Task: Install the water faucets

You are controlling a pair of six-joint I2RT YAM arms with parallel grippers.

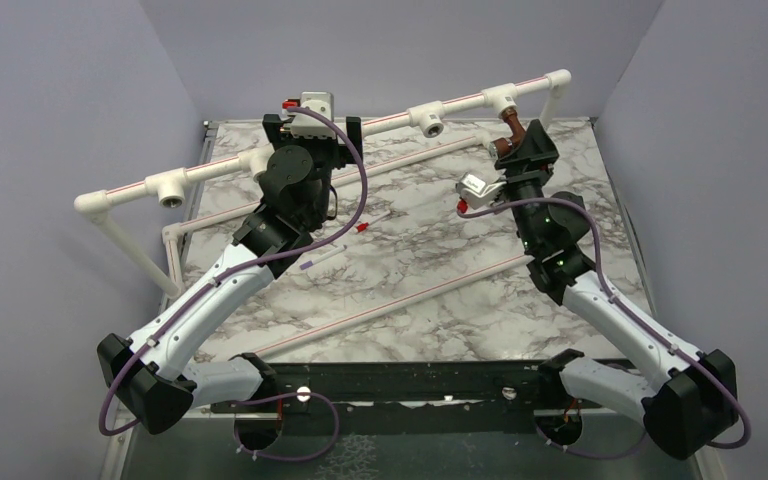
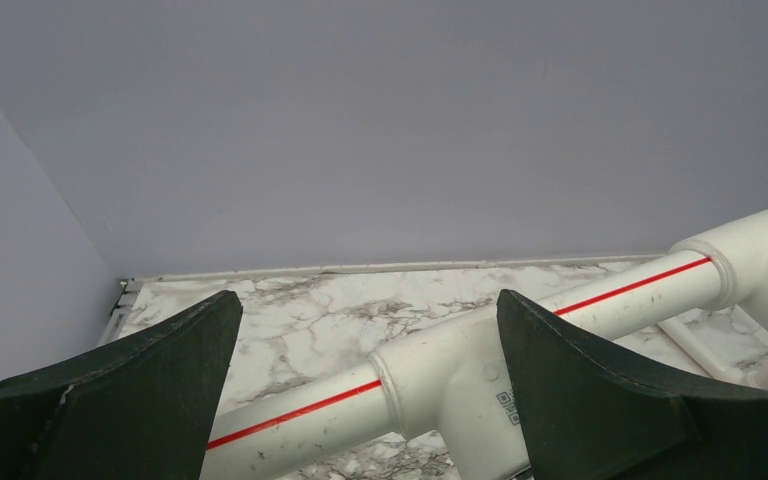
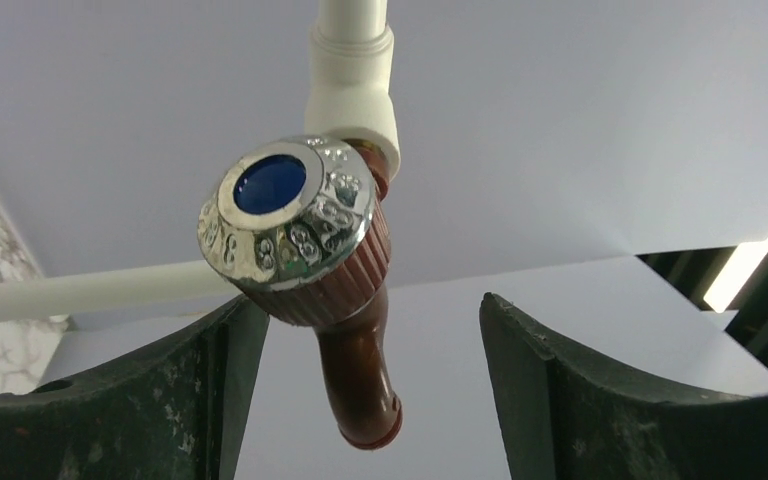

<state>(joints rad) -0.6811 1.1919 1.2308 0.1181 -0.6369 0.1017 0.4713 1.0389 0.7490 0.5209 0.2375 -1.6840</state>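
**A:** While the right pincer (image 3: 365,310) stands released, a jaw on either side of the faucet (image 3: 305,250) and neither clearly pressing it, where does the tap sit?

**B:** At the white tee fitting (image 3: 352,100) on the far right end of the raised pipe (image 2: 560,305), above the tabletop (image 1: 410,280). Its chrome cap (image 3: 285,215) with the blue centre faces the wrist camera, and the spout (image 3: 360,380) curves away below it. I cannot tell whether the thread is fully home.

**A:** So the job in hand is turning it in?

**B:** That's my reading. I'd close on the ribbed brown collar (image 3: 335,285) rather than the slick cap. Keep the wrist in line with the fitting's mouth and turn in short bites, letting go and re-gripping, so the thread doesn't cross.

**A:** And the left pincer (image 2: 365,300)?

**B:** Released too, jaws wide, straddling the pipe beside a second tee (image 2: 440,385) and gripping nothing. Clamping there would probably stop the frame twisting under the torque.

**A:** When to stop?

**B:** Once the spout points down and the turning feels firm. Forcing it further could crack the plastic.
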